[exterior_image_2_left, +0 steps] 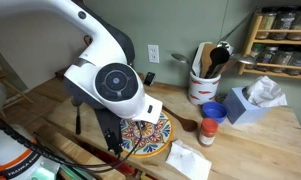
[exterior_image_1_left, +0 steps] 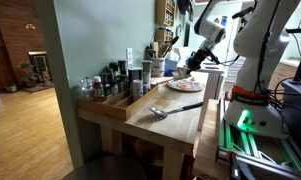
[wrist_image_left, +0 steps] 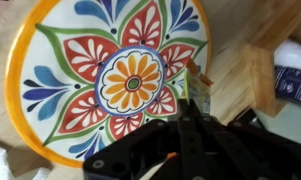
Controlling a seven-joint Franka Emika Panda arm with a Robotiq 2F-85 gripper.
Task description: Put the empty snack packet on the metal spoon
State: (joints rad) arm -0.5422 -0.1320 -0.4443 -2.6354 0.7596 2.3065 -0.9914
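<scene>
My gripper (wrist_image_left: 194,108) hangs over the right edge of a colourful flower-painted plate (wrist_image_left: 60,70) in the wrist view. Its fingers are pressed together on a small thin pale packet with orange print, the empty snack packet (wrist_image_left: 198,87), which sticks out past the tips. In an exterior view the gripper (exterior_image_1_left: 194,66) is just above the plate (exterior_image_1_left: 185,85). The metal spoon (exterior_image_1_left: 173,110), silvery head and dark handle, lies on the wooden table nearer the front, well away from the gripper. In the exterior view from behind the arm, the arm hides the gripper and the spoon is in view beside it.
A wooden tray of bottles and jars (exterior_image_1_left: 110,90) runs along the table's wall side. A white crumpled napkin (exterior_image_2_left: 189,160), a wooden spoon (exterior_image_2_left: 186,126), a blue cup, a red-lidded jar, a tissue box (exterior_image_2_left: 252,102) and a utensil crock (exterior_image_2_left: 203,84) stand around the plate (exterior_image_2_left: 153,137).
</scene>
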